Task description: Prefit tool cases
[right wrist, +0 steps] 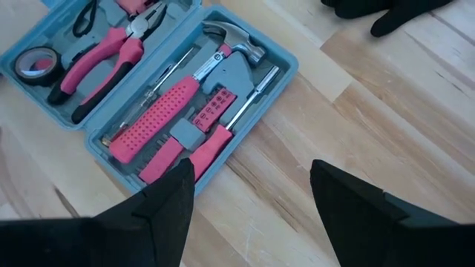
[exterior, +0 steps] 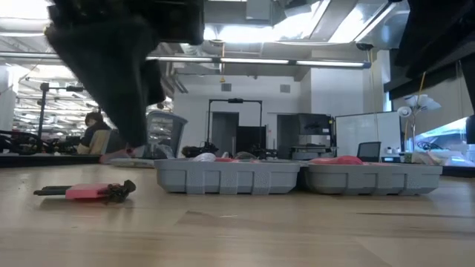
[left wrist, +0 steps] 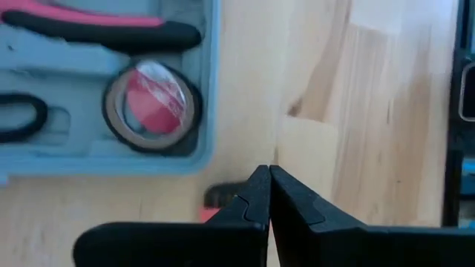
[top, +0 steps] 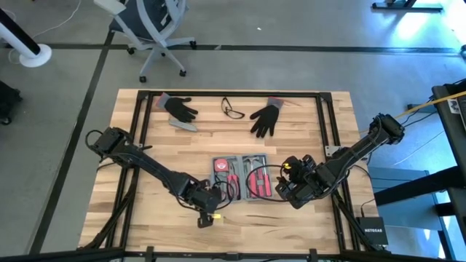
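High view showed the tool case (top: 239,177) lying open and flat on the wooden worktop (top: 306,131), near its middle and about midway between the two arms. Both of its halves faced up, side by side, with pink-handled tools seated in the recesses.

The left tool (top: 207,217) sat low over the worktop just in front of the case's left half, with its fingers pressed together and nothing between them. In the left wrist view the closed fingertips (left wrist: 269,194) pointed at bare wood just beside the case's edge, where a roll of tape (left wrist: 152,106) sat in its round recess. A small red and black item (left wrist: 220,200) lay on the wood right at the fingertips; what it was could not be told.

The right tool (top: 290,191) hovered just beside the case's right half, fingers spread wide and empty. The right wrist view looked past those spread fingers (right wrist: 174,196) onto the case, showing a hammer (right wrist: 200,78), pliers (right wrist: 104,55) and a screwdriver in their recesses.

At the far side of the worktop lay two black gloves (top: 179,108), well apart from the case, with a pair of glasses (top: 232,110) between them. In the low view a pink-handled tool (exterior: 85,191) lay on the wood beside the case.
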Available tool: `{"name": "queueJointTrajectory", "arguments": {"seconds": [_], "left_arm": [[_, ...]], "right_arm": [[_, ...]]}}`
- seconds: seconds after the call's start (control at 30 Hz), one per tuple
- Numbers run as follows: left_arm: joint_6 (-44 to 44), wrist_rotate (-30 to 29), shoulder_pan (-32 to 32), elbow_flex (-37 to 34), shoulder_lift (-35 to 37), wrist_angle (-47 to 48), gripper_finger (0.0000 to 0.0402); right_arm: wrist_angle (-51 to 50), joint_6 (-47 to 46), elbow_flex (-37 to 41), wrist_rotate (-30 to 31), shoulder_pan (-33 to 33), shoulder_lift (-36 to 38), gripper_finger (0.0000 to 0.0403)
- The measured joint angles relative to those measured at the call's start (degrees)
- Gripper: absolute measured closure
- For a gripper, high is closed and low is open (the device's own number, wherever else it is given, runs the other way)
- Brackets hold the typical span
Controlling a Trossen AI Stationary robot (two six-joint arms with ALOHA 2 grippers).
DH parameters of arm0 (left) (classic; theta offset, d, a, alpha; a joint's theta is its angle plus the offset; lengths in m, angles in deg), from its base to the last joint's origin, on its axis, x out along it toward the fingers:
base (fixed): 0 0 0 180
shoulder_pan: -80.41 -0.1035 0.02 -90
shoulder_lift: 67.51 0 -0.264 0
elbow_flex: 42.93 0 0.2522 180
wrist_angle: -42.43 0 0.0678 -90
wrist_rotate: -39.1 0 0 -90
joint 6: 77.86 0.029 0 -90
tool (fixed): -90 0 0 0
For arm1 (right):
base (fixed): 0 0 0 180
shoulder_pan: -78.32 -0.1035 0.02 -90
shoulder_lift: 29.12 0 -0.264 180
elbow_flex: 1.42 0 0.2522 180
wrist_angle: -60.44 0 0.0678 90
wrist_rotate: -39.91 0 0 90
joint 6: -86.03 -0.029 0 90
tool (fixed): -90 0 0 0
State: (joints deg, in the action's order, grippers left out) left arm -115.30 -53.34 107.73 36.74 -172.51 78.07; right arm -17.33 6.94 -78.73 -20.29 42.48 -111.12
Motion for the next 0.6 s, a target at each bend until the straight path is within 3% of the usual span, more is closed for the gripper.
{"name": "queueJointTrajectory", "arguments": {"seconds": [0.13,0.3,0.6], "left_arm": [[2.11,-1.35,-0.26,0.01,-3.75,-1.6,0.0401],[-1.03,6.18,-0.81,-0.68,-10.44,-8.84,0.0401],[3.98,-0.22,-4.19,-1.1,-1.7,-5.16,0.0401]], "right_arm": [[-0.01,0.0,0.0,0.02,0.0,0.0,0.0146],[-0.03,-0.02,-0.01,-1.57,-0.05,0.0,0.0146],[-0.52,0.04,0.28,-2.06,0.28,-0.02,0.0146]]}}
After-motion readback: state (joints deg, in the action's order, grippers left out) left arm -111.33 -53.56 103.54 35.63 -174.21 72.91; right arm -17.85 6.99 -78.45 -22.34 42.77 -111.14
